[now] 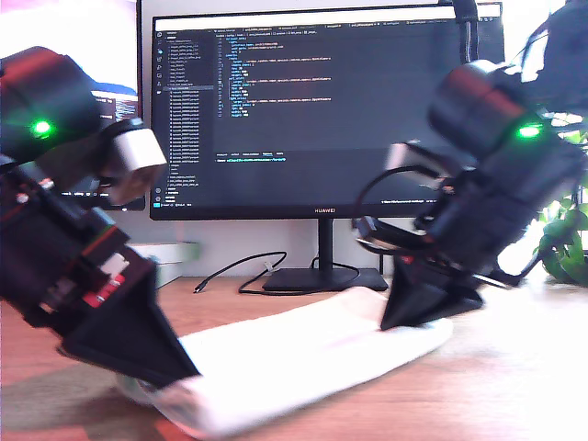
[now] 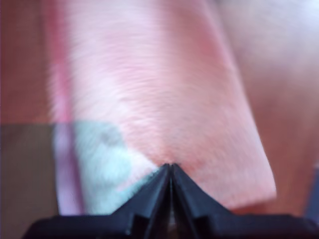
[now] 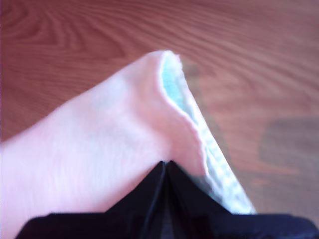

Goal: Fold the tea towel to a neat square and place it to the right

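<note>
Below, wooden table; my first gripper and my second gripper each pinching the tea towel.

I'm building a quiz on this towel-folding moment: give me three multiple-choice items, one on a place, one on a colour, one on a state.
1. Where does the tea towel lie?
A. on the wooden table
B. on the monitor stand
C. on a shelf

2. Which colours show on the towel in the wrist views?
A. black and yellow
B. pale pink and mint green
C. navy only

3. How do the jaws of my first gripper and my second gripper stand?
A. wide open
B. both shut on towel
C. one open

Answers: A, wood grain surrounds it; B, both tints visible; B, jaws meet in the cloth.
</note>
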`<move>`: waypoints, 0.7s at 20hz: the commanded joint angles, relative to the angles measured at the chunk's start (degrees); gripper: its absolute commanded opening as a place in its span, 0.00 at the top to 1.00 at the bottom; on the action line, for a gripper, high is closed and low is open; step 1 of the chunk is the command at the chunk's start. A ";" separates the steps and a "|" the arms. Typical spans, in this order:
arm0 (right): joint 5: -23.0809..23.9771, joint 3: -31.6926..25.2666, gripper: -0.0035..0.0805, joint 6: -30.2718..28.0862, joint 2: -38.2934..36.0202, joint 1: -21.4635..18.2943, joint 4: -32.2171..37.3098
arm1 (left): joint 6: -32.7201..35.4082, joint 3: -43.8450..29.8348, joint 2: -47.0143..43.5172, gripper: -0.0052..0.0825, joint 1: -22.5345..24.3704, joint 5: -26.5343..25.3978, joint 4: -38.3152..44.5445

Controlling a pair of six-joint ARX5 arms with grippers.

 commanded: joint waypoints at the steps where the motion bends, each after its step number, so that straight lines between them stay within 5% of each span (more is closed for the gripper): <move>1: -0.94 1.53 0.97 -0.76 4.46 -0.09 -1.40 | -0.63 -2.34 2.12 0.96 -2.51 0.15 -2.23; 6: -3.76 8.02 0.97 -2.03 11.93 2.05 -2.67 | -3.91 -2.10 2.12 0.96 -6.03 0.09 0.76; 14: -3.76 13.88 0.97 -2.86 13.25 4.13 -2.51 | -6.21 0.31 2.12 0.96 -6.14 -0.39 3.13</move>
